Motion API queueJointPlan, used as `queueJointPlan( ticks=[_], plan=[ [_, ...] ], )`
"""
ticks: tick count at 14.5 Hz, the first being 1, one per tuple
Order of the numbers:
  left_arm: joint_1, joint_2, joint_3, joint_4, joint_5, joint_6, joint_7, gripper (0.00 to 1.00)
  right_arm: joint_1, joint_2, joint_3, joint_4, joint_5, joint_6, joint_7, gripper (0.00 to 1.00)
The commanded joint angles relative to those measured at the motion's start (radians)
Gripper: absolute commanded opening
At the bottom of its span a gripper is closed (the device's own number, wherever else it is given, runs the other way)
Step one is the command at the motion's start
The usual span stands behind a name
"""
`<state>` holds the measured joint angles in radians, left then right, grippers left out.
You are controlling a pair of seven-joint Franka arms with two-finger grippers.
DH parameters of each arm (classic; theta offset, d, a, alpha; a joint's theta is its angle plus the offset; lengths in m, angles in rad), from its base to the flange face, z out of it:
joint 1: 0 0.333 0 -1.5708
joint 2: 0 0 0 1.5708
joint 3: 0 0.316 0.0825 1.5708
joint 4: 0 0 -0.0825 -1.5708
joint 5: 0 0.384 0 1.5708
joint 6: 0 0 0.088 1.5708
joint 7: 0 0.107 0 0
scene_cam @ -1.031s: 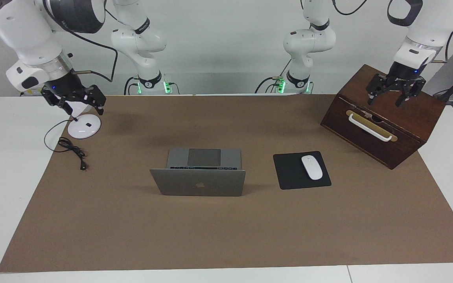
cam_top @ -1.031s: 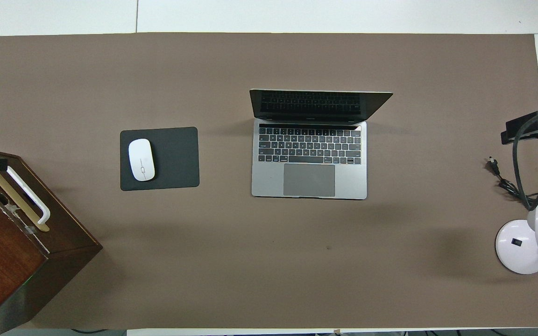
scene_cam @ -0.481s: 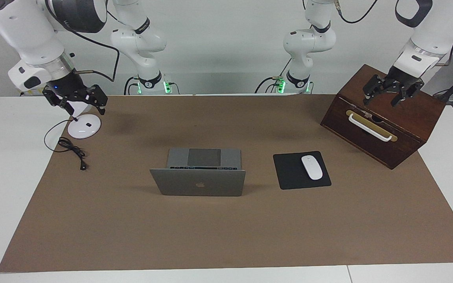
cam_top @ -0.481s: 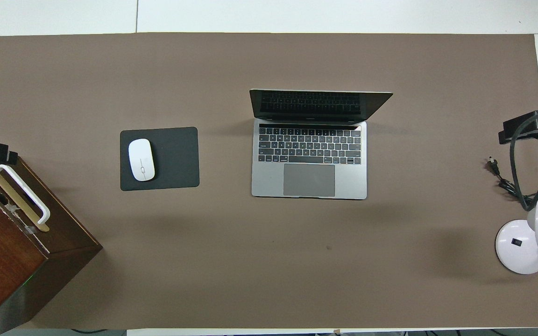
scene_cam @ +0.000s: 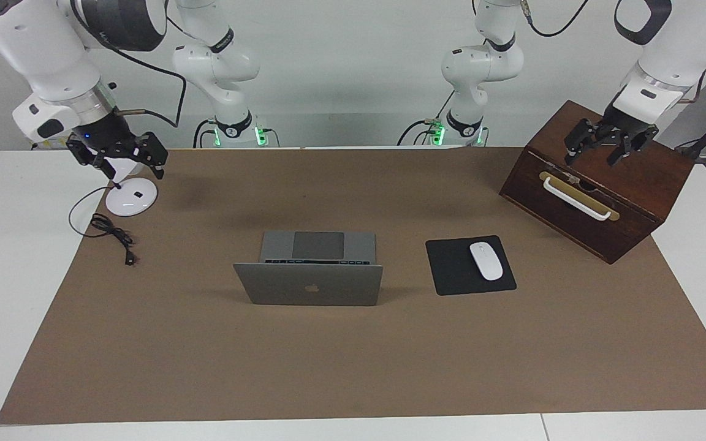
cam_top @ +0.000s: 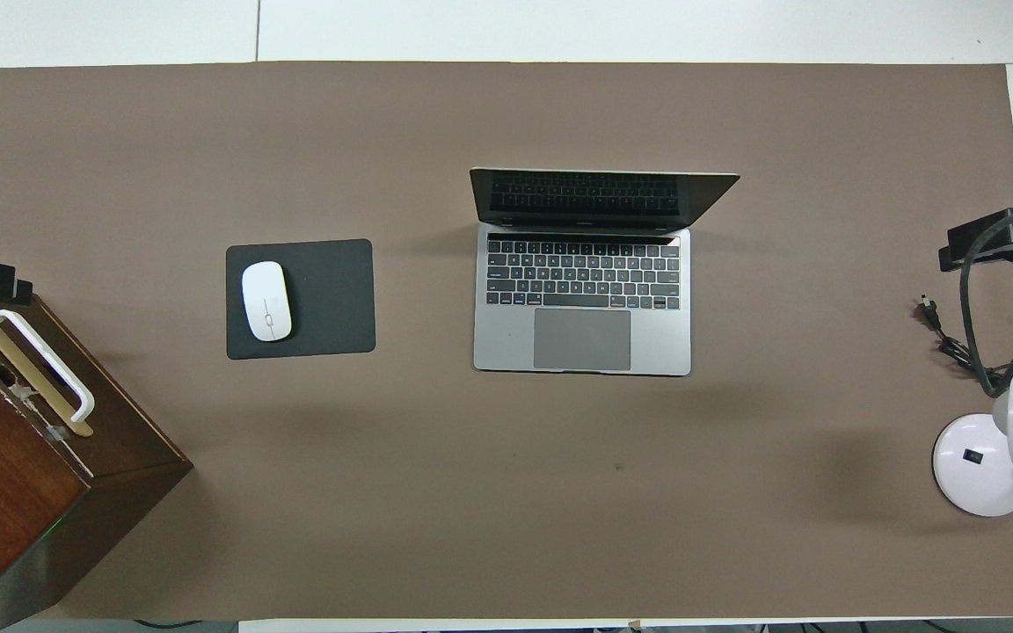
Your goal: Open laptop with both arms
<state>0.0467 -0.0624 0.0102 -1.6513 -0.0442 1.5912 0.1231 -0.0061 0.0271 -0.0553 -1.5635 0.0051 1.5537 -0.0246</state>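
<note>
- right gripper (scene_cam: 125, 164) up in the air over the white lamp base (scene_cam: 131, 196) at the right arm's end of the desk, claw released, nothing in it
- left gripper (scene_cam: 602, 149) up over the top of the brown wooden box (scene_cam: 629, 190) at the left arm's end, claw released, empty
- wooden box sits tilted at the desk corner nearest the left arm, white handle (scene_cam: 575, 198) on a gold plate on its front
- lamp base near the desk edge closest to the robots, black cord (scene_cam: 111, 231) trailing from it toward the middle of the desk's short edge
- laptop (cam_top: 582, 290) on the brown mat (scene_cam: 353, 361), about mid-desk, lid already up, keyboard and trackpad facing the robots, apple logo on the lid back in the facing view
- laptop screen dark, lid leaning back past upright
- black mouse pad (cam_top: 331, 299) beside the laptop toward the left arm's end, apart from it
- white mouse (cam_top: 266, 301) on the pad, on the half nearer the box
- both grippers well apart from the laptop
</note>
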Motion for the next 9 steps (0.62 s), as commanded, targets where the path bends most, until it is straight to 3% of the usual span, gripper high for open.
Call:
queueJointPlan(
  ticks=[1,6,9],
  plan=[
    [-0.010,0.012,0.005,0.019,0.021,0.009,-0.017,1.00,-0.003,-0.015,0.002,-0.010,0.004,0.016,-0.020,1.00],
    [-0.010,0.010,0.005,0.018,0.023,0.007,-0.017,1.00,-0.002,-0.058,0.006,-0.013,0.004,0.008,-0.017,1.00],
    [-0.010,0.012,0.005,0.018,0.023,0.006,-0.017,1.00,0.000,-0.058,0.006,-0.045,0.004,0.063,-0.024,1.00]
  ],
)
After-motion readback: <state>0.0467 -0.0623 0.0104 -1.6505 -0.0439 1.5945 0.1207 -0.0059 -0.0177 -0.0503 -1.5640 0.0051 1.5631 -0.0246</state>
